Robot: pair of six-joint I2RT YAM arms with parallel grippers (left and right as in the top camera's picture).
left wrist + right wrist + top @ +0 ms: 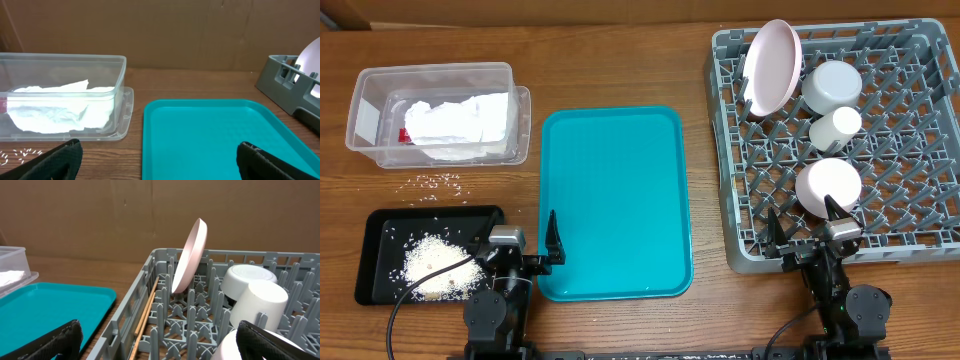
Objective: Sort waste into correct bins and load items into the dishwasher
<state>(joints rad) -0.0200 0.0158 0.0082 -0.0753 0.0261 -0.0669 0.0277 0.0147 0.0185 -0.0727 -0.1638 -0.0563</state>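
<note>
The grey dish rack [910, 150] stands at the right. In it a pale pink plate [770, 65] stands on edge, with an upturned bowl [832, 85], a whitish cup [836, 127] and another round whitish dish [828, 185]. Wooden chopsticks [147, 312] lie along the rack's left wall. The clear tub [435, 70] holds the white napkin [455, 120] and the red wrapper [403, 133]. The black tray [375, 250] holds rice. My left gripper [520, 248] is open and empty over the teal tray's near left edge. My right gripper [807, 235] is open and empty at the rack's near edge.
The flat teal tray [615, 200] lies bare in the middle between the tub and the rack. Loose rice grains [438, 182] lie on the wood between the tub and the black tray. A cardboard wall stands behind the table.
</note>
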